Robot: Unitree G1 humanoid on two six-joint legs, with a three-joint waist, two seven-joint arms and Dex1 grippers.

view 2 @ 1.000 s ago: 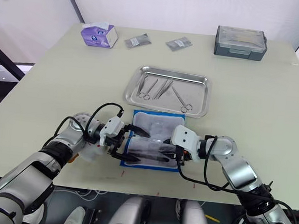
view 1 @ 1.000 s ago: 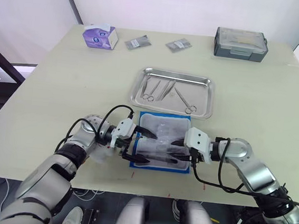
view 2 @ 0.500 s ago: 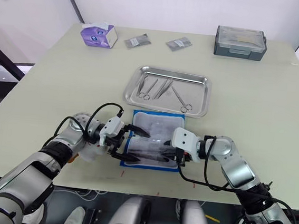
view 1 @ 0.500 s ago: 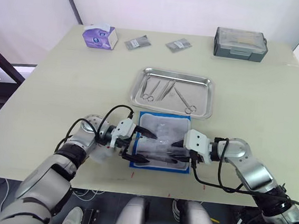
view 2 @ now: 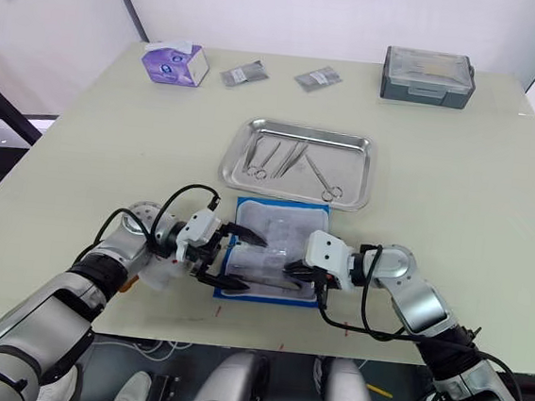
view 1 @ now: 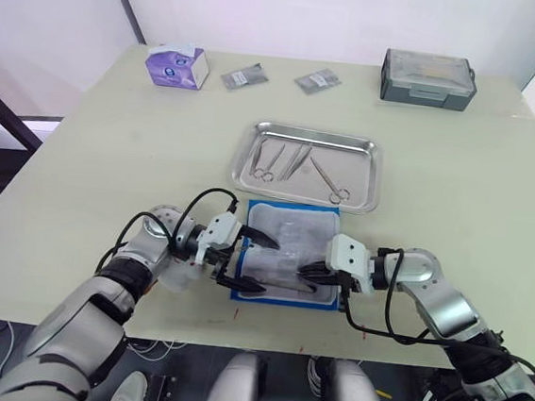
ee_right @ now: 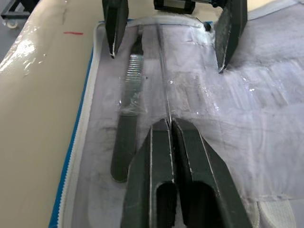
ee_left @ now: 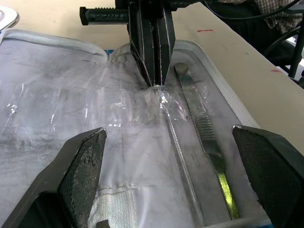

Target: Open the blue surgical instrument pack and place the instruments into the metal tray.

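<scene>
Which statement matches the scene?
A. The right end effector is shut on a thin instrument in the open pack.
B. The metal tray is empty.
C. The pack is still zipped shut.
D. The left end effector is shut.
A: the right end effector pinches a thin instrument lying in the open blue pack.

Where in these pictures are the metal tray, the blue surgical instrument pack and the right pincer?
metal tray [view 1: 368, 177]: left eye view, right rim.
blue surgical instrument pack [view 1: 286, 300]: left eye view, near blue edge.
right pincer [ee_right: 168, 124]: right wrist view, between fingertips.

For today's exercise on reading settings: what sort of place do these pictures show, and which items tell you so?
Probably a lab or training bench staged for surgical preparation: a steel instrument tray holding scissors, an opened blue instrument pack and a grey lidded box, all on a plain beige table.
</scene>
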